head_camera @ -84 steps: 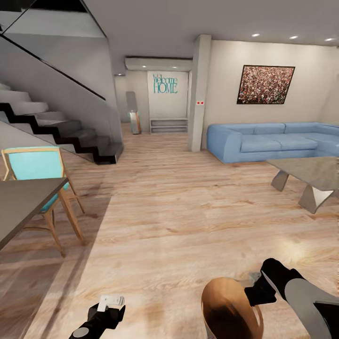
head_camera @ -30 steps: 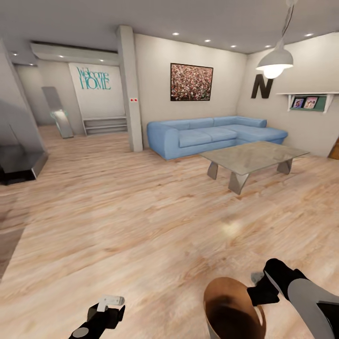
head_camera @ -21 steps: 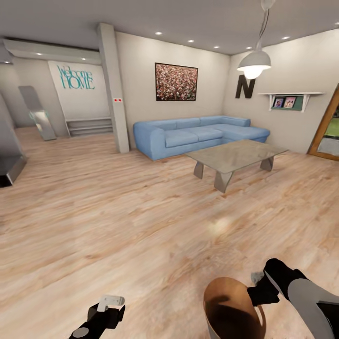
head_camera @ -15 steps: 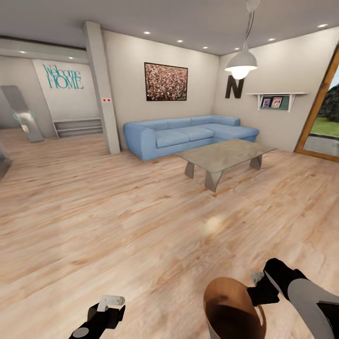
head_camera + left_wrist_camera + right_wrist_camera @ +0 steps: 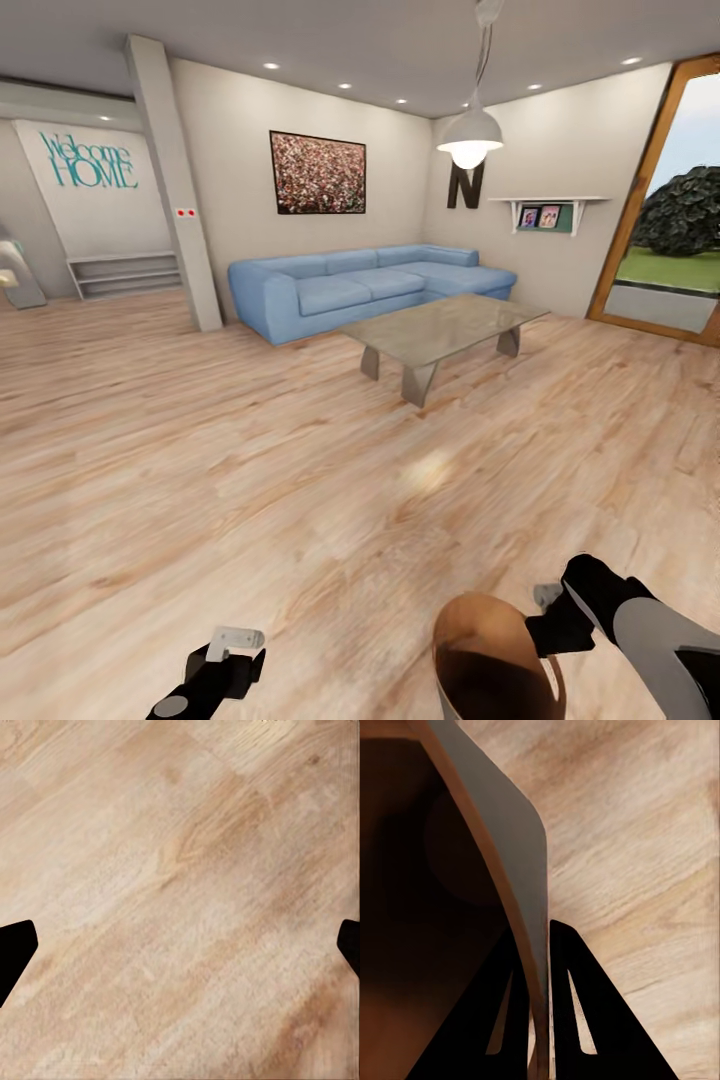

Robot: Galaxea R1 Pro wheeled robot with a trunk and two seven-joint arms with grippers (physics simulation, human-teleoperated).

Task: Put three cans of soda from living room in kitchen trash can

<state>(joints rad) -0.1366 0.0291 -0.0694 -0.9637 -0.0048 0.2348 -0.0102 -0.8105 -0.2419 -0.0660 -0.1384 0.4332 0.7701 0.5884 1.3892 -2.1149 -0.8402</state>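
Observation:
My right gripper (image 5: 545,628) is shut on the rim of the tash can (image 5: 490,660), held low at the front right; the can's brown inside faces up. In the right wrist view the two black fingers (image 5: 577,1012) pinch the can's grey wall (image 5: 502,832), one inside and one outside. My left gripper (image 5: 228,648) hangs low at the front left, open and holding nothing; in the left wrist view its dark fingertips (image 5: 15,949) stand far apart over bare wood floor. The cans of soda are out of view. I am in the living room with its light wood plank floor (image 5: 250,450).
A blue corner sofa (image 5: 360,285) stands along the far wall, with a low glass-topped coffee table (image 5: 440,335) in front of it. A grey pillar (image 5: 175,190) rises at the left. A glass door (image 5: 670,230) opens to a garden at right. A pendant lamp (image 5: 470,130) hangs above.
The whole view has swung to the right: stairs, chair and dark table left the picture, sofa and coffee table slid left, the garden door came in. Both grippers and the tash can kept their places.

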